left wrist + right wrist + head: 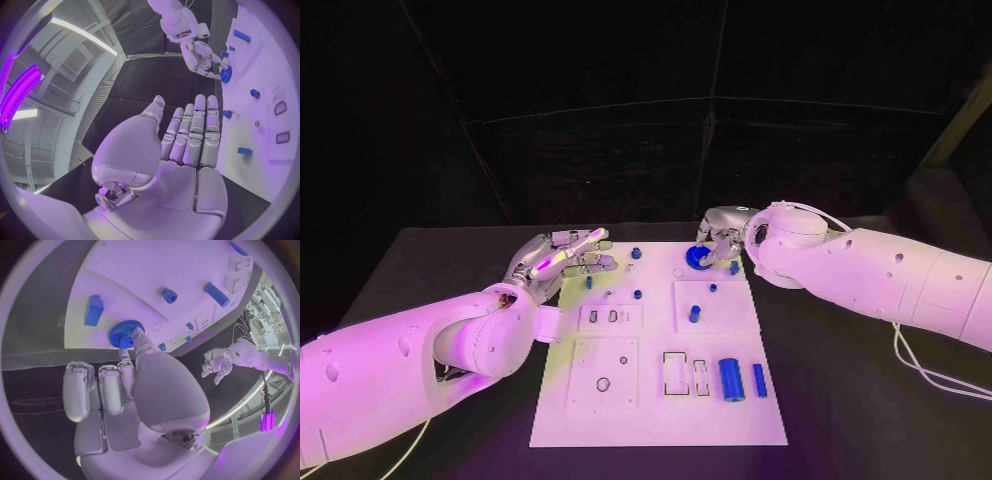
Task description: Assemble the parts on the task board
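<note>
The white task board point(661, 420) lies in the middle of the black table. At the board's far edge my right hand point(721, 238) pinches a blue toothed gear point(694, 258) between thumb and a finger; the right wrist view shows that gear point(125, 333) sitting low on the board beside a blue block point(94, 310). My left hand point(567, 255) hovers over the board's far left corner, its fingers point(195, 135) straight and apart, holding nothing. A thick blue cylinder point(731, 379) and a slim blue bar point(759, 380) lie near the front right. Small blue pegs point(694, 314) stand further back.
Rectangular cutouts point(675, 372) and an oval hole point(603, 384) mark the board's front half. A white cable point(927, 370) trails over the table at the right. Bare black table point(444, 260) runs along both sides of the board.
</note>
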### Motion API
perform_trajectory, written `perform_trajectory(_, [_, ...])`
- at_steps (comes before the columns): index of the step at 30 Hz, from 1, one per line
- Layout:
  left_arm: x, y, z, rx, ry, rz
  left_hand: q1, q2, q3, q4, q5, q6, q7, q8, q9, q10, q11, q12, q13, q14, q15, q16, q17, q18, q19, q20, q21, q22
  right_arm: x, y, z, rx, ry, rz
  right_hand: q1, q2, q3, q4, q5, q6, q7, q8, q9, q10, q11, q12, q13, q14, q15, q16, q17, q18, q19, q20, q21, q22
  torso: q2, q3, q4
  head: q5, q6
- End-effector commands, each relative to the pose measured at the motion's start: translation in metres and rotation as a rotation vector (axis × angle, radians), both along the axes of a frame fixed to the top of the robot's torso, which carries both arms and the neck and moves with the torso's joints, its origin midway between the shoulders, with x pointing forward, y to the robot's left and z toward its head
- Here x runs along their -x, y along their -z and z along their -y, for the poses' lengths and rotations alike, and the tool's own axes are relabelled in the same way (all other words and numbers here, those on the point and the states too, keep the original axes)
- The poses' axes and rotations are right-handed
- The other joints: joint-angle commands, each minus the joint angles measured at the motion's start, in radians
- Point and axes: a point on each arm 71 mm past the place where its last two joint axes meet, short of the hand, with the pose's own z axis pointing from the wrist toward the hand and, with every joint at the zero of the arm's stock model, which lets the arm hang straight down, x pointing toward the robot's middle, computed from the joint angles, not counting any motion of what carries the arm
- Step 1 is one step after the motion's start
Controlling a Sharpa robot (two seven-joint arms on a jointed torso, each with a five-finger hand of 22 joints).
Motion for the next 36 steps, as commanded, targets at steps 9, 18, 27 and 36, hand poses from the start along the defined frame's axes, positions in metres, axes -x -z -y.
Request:
perform_trajectory(9, [0.000,-0.002,0.001,0.008,0.013,0.006,0.006,0.007,0.000,-0.009,0.001,0.002,0.004,-0.008,0.000,0.000,-0.003,-0.005,-0.002,0.003,0.004,-0.005,0.002,0.013,0.007,0.002,-0.009,-0.002,0.001,-0.001,-0.001,0.004,-0.007,0.038,0.002,0.025,0.058,-0.015,-0.021,0.091,-0.034,-0.010,0.002,0.013,-0.024,0.003,0.038,0.071,-0.017,0.006,0.099,-0.015,0.006,-0.015,0.006,0.087,0.000,0.0004,0.0007,0.003,-0.002])
perform_trajectory(18, [0.000,-0.001,0.001,0.008,0.013,0.005,0.008,0.008,0.000,-0.011,0.001,0.002,0.004,-0.008,0.000,0.000,-0.003,-0.005,-0.002,0.003,0.004,-0.006,0.003,0.013,0.008,0.002,-0.010,-0.002,0.010,-0.010,-0.013,-0.032,-0.041,0.116,-0.011,0.009,0.093,-0.029,0.002,0.102,-0.034,-0.030,-0.001,0.014,-0.025,0.001,0.040,0.071,-0.017,0.005,0.097,-0.017,0.009,-0.017,0.008,0.093,-0.001,0.0003,-0.0004,0.005,0.001])
perform_trajectory(27, [0.000,-0.001,0.002,0.008,0.013,0.005,0.011,0.009,0.001,-0.014,0.001,0.002,0.004,-0.009,-0.001,0.000,-0.003,-0.005,-0.002,0.004,0.004,-0.007,0.004,0.013,0.009,0.002,-0.011,-0.002,0.033,-0.025,-0.046,-0.084,-0.119,0.235,-0.031,-0.003,0.104,-0.026,0.008,0.107,-0.034,-0.041,-0.002,0.015,-0.025,0.001,0.041,0.071,-0.016,0.005,0.097,-0.018,0.014,-0.017,0.011,0.100,-0.001,-0.0015,0.0007,0.005,0.004])
perform_trajectory(36, [-0.002,-0.001,-0.002,0.004,0.002,0.007,0.012,0.010,0.001,-0.016,0.001,0.002,0.004,-0.009,-0.001,0.000,-0.003,-0.006,-0.002,0.004,0.004,-0.007,0.004,0.013,0.009,0.002,-0.012,-0.003,0.034,-0.027,-0.082,-0.090,-0.182,0.286,-0.037,-0.006,0.114,-0.027,0.012,0.107,-0.034,-0.047,-0.003,0.016,-0.025,0.001,0.042,0.071,-0.016,0.005,0.098,-0.019,0.016,-0.017,0.013,0.104,0.000,-0.0018,0.0025,0.012,0.005])
